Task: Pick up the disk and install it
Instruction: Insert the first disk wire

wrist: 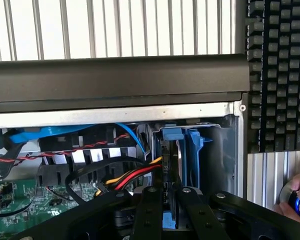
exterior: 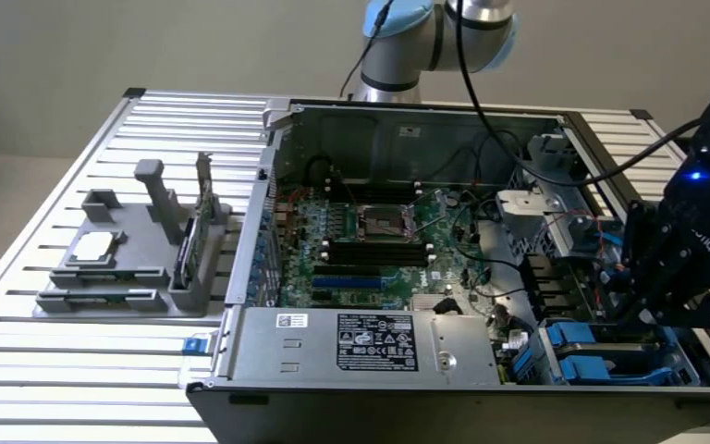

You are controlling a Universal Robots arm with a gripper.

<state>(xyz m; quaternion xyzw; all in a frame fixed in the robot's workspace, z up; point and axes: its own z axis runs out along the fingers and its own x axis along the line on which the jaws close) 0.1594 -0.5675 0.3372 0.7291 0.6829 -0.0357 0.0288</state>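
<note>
Even, soft overhead light lit both views, glare whitened the slatted table (exterior: 34, 370), and the open computer case (exterior: 454, 231) interior stayed dim and shadowed.

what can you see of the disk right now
The disk stands on edge in a drive bay at the case's corner. Its blue plastic carrier shows, with a blue tab at one end; the metal body is mostly hidden. The gripper sits close over it with its fingers nearly together; contact cannot be confirmed.
</note>
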